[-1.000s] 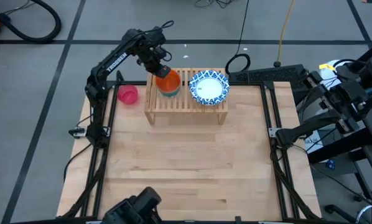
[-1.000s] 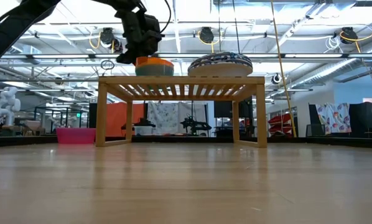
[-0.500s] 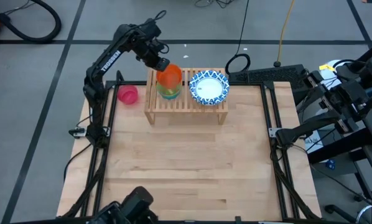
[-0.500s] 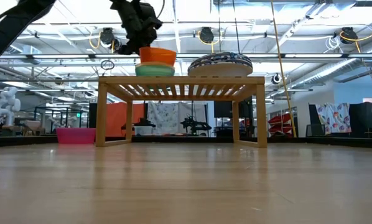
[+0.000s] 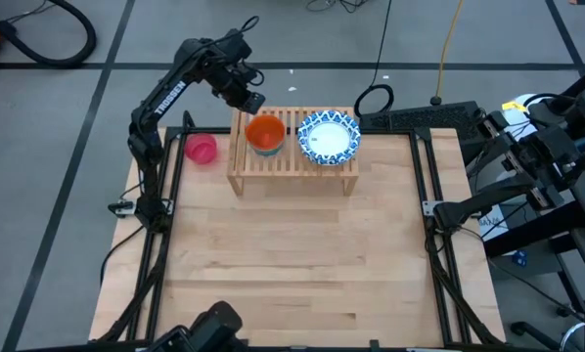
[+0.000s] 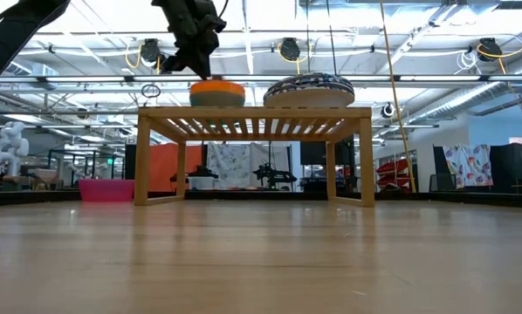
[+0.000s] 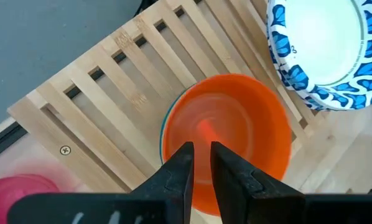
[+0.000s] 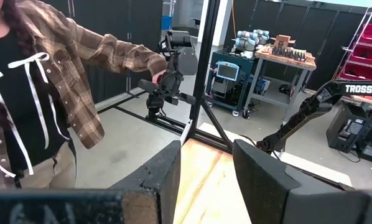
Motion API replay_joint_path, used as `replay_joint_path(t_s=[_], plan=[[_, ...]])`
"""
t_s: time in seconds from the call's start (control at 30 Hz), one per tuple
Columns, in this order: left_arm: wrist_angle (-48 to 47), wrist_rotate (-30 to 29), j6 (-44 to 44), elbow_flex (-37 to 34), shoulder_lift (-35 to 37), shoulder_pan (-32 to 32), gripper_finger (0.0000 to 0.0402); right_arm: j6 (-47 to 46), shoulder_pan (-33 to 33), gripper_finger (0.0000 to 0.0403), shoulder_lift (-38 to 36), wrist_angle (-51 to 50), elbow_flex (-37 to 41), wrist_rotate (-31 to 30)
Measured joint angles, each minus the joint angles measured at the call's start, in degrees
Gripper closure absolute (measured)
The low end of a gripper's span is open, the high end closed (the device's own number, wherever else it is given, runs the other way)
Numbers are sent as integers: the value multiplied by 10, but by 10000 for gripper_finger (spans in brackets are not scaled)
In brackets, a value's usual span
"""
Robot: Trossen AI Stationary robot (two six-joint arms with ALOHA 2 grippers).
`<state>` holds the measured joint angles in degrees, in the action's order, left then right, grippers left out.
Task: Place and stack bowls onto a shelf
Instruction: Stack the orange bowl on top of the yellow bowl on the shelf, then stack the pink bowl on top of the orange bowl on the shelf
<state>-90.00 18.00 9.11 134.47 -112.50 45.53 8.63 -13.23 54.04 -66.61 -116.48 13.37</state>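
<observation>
Your orange-red plastic bowl (image 5: 265,131) sits nested in a teal bowl (image 7: 165,127) on the left half of the low light-wood slatted shelf (image 5: 292,161), just beside the stack of blue-patterned shallow bowls (image 5: 328,136) on its right half. Your left gripper (image 5: 249,101) hangs above the shelf's far left edge, near the orange-red bowl's rim; in the left wrist view its dark fingers (image 7: 178,167) stand close together with only a slim gap, holding nothing. A small pink bowl (image 5: 202,148) rests on the wooden table (image 5: 292,264), left of the shelf. Your right gripper (image 8: 204,180) waits at the table's right edge, fingers spread, facing a person in a plaid shirt (image 8: 55,81).
</observation>
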Motion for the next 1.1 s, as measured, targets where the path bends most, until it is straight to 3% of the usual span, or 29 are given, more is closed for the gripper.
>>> replay_joint_path(t_s=[0.33, 0.47, 0.8, 0.97, 1.1], plan=[[0, -5, -40, 0, 3, -5, 344, 0, 0, 261, 0, 0, 0, 0], [0, -76, -44, 0, 28, -4, 344, -3, 0, 261, 0, 0, 0, 0], [0, -283, 170, 0, 102, 0, 344, -5, 0, 261, 0, 0, 0, 2], [0, -304, 263, 0, 105, 10, 344, -5, 0, 261, 0, 0, 0, 2], [0, -310, 275, -22, 107, 28, 344, -5, 0, 261, 0, 0, 0, 3]])
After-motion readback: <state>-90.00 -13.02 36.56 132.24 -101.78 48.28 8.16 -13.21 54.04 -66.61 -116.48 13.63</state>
